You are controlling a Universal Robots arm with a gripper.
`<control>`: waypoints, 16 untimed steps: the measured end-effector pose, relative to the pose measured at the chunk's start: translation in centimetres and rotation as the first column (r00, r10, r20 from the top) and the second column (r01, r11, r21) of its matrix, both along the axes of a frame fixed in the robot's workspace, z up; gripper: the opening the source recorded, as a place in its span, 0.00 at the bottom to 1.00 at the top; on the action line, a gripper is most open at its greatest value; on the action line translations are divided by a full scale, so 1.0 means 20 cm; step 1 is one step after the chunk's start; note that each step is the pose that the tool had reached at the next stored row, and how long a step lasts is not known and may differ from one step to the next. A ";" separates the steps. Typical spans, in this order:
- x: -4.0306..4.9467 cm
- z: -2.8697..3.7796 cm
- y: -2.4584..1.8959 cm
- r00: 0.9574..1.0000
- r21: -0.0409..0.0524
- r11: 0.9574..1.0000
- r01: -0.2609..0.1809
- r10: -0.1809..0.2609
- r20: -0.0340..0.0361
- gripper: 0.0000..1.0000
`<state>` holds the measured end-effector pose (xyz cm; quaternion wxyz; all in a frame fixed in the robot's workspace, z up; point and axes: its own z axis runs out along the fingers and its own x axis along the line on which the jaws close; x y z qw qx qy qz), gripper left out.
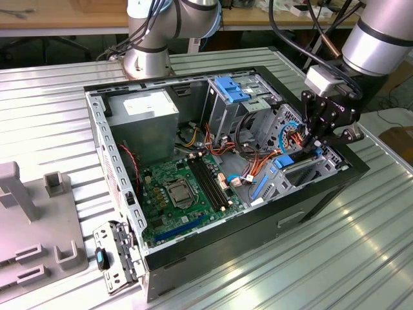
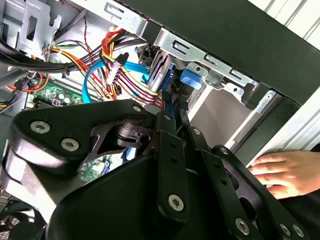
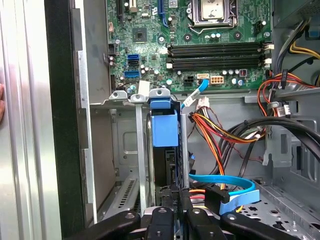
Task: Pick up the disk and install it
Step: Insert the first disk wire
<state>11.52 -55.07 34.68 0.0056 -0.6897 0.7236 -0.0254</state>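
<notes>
Gripper (image 3: 177,207) pinched narrow on disk (image 3: 164,131) edge, standing upright in drive cage (image 1: 310,177) at case's 3 o'clock. Stiff, heavyish, shock-sensitive; grip blue rail, not metal faces.

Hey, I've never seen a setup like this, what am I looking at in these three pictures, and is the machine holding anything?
This is a robot arm working inside an open computer case that lies on its side on a ribbed metal table. The exterior view comes from a camera standing off the arm: it shows the case, its green motherboard and the black gripper reaching down at the exterior view's right. The two wrist views come from cameras riding on the arm, looking along the gripper into the case. In both wrist views the closed fingers pinch the edge of the disk, a drive in a blue carrier, standing on edge in its metal bay. Bundled coloured cables run beside it. A person's hand rests outside the case.
</notes>
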 end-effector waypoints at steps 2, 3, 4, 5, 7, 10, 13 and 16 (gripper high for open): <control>0.000 0.000 0.000 1.000 0.000 1.000 -0.009 0.009 0.000 0.17; 0.000 -0.001 0.001 1.000 0.000 1.000 -0.012 0.012 0.000 0.17; 0.000 0.000 0.002 1.000 0.000 1.000 -0.012 0.012 0.000 0.17; 0.000 -0.001 0.002 1.000 0.000 1.000 -0.012 0.012 0.000 0.17; 0.000 -0.002 0.003 1.000 0.000 1.000 -0.012 0.012 0.000 0.17; 0.000 -0.006 0.003 1.000 0.000 1.000 -0.012 0.012 0.000 0.17; 0.000 -0.010 0.003 1.000 0.000 1.000 -0.012 0.012 0.000 0.17; 0.000 -0.016 0.003 1.000 0.000 1.000 -0.012 0.012 0.000 0.17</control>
